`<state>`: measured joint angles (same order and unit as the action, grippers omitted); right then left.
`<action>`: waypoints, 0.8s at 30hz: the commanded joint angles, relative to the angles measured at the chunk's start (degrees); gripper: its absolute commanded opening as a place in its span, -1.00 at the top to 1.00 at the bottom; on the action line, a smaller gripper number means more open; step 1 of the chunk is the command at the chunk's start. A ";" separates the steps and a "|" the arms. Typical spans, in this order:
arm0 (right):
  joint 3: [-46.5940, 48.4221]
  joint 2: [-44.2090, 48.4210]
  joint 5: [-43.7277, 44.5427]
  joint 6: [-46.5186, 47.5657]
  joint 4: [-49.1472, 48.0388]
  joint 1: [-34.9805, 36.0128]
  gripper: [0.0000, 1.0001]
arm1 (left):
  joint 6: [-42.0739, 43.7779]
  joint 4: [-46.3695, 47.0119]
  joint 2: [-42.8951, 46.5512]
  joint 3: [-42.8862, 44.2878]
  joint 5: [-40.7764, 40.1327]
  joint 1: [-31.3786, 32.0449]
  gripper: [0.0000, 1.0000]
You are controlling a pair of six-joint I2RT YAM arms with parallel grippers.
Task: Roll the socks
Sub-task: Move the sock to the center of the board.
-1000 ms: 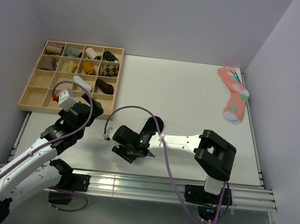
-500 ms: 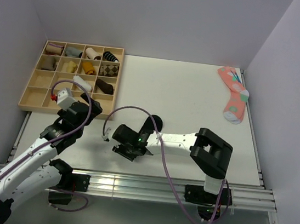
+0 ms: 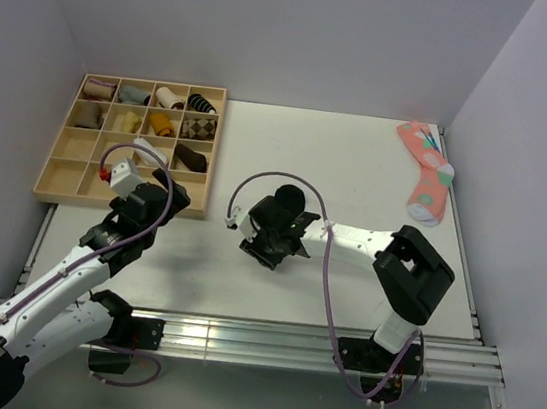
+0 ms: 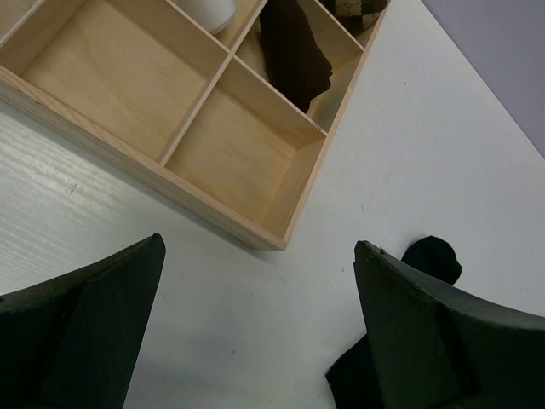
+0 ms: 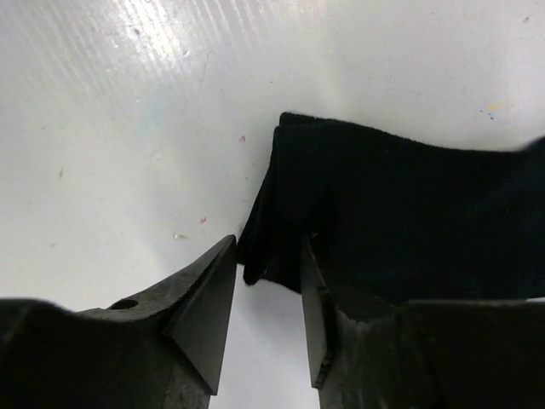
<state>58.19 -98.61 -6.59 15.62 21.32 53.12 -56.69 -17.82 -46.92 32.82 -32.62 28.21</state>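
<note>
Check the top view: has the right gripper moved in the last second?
Yes. The right gripper, jaws at the socks' edge, has shifted up and right in the view: before it sat below the wooden tray's near edge, now roughly level with it.

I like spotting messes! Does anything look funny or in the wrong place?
The pink spotted sock lies flat and unrolled, alone in the far right corner of the table, far from the tray holding rolled socks. Nothing looks spilled or broken.

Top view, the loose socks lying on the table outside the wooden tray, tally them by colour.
black sock: 1 (folded layers, counted as one piece)
coral-pink spotted sock: 1
Total: 2
</note>
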 commanded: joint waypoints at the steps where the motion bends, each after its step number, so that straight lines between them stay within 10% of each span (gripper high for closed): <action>1: -0.19 4.91 -1.32 1.00 -0.40 -0.04 0.11 | 0.26 3.06 -0.37 -0.03 1.16 -0.34 -0.99; 24: 1.66 2.64 5.36 -5.07 -2.78 3.04 0.16 | 0.96 5.16 -2.04 -0.30 2.04 -0.26 -0.99</action>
<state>57.95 -95.13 -2.52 11.42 20.38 55.48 -56.66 -15.46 -48.66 32.69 -31.07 28.16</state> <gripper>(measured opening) 0.425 0.995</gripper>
